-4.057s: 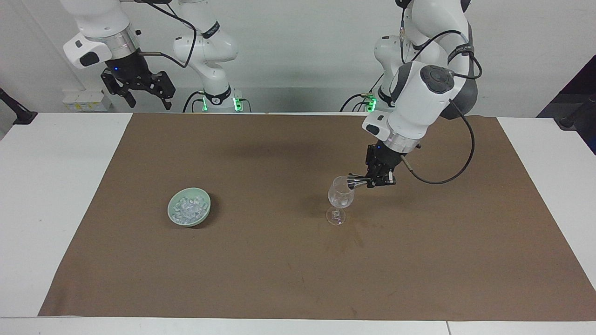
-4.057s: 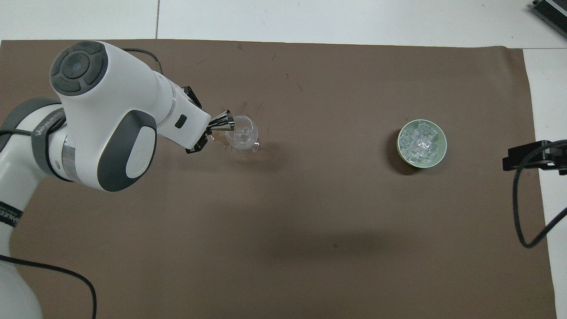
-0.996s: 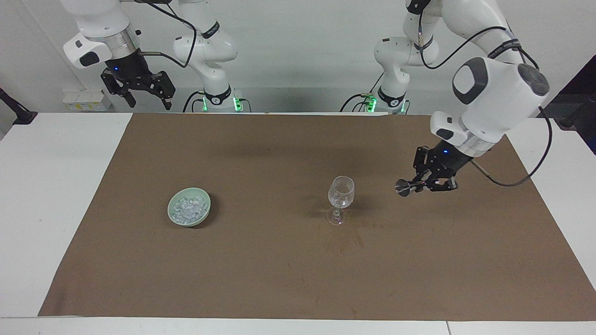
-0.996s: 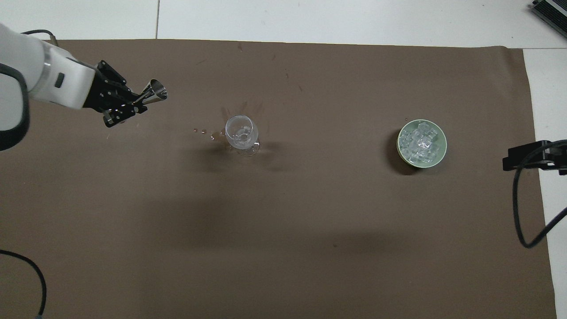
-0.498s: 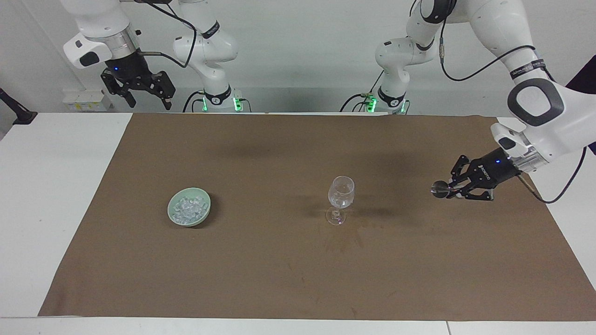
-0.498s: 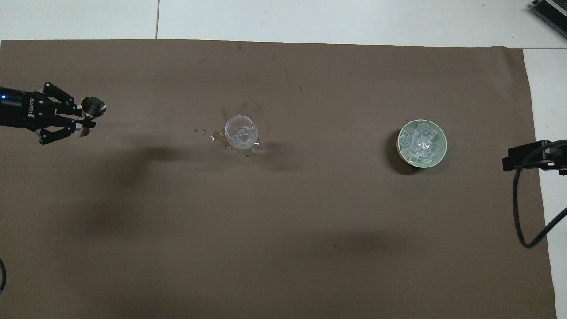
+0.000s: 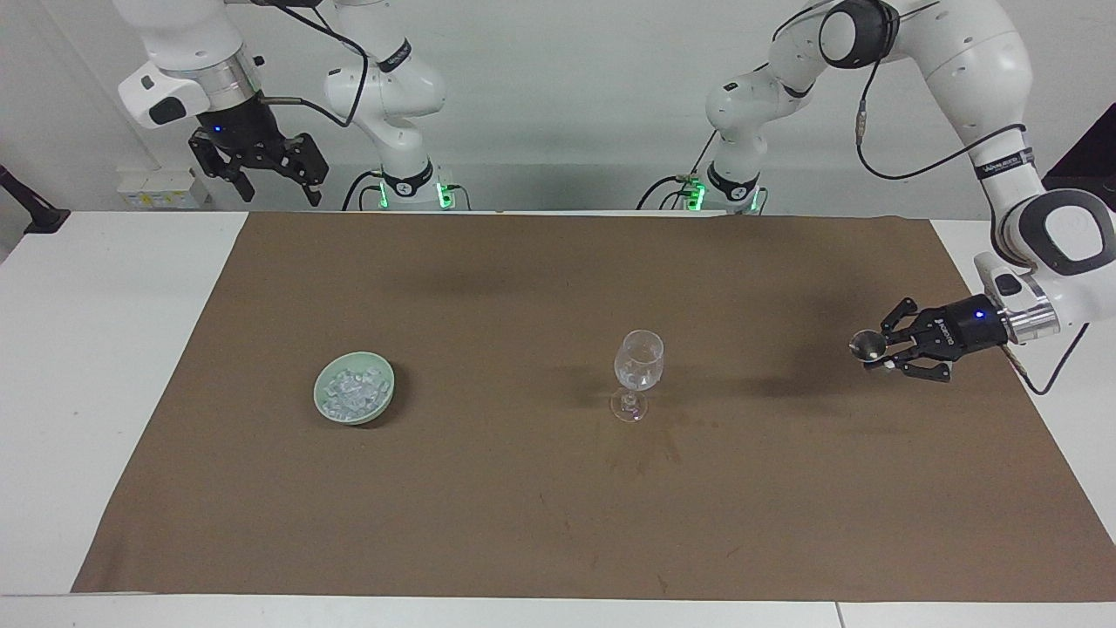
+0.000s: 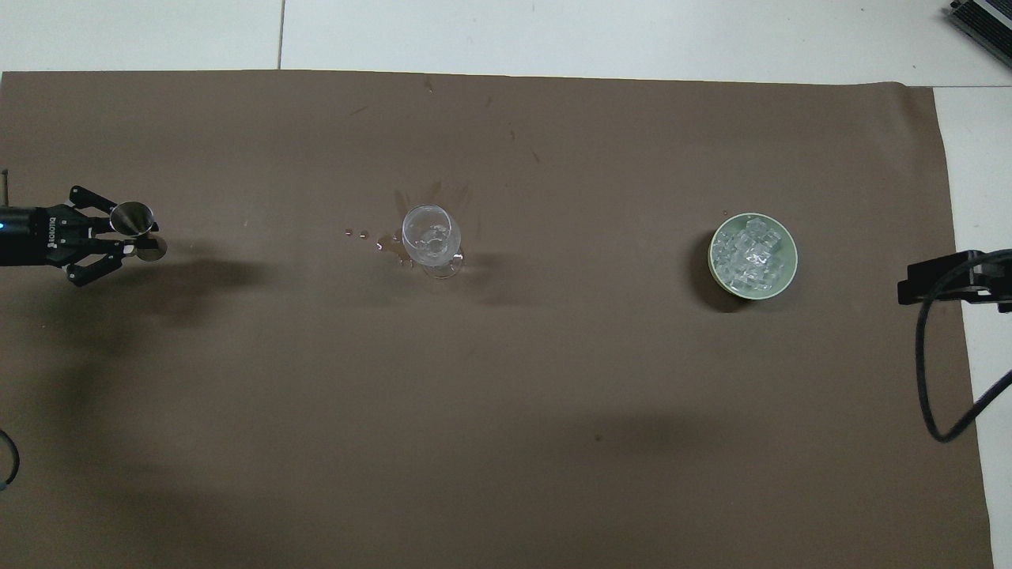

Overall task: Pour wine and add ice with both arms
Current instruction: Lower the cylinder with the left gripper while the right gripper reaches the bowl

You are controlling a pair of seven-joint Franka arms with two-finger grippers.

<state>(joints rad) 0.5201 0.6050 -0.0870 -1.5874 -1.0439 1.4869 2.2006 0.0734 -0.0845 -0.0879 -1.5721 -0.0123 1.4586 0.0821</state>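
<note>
One wine glass (image 7: 639, 373), one bowl (image 7: 323, 403) of ice (image 7: 353, 389); left gripper (image 7: 882, 352) fingers clamp one jigger (image 7: 867, 346), right gripper (image 7: 272, 181) spread, waiting.

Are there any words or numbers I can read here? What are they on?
"ROBOTIQ": white letters on the left gripper, seen sideways in the overhead view.
Dark bands on both arms carry white lettering, too small to read.
Yellow labels on a white box at the right arm's end: too small to read.
No text on the glass, the bowl or the jigger.
</note>
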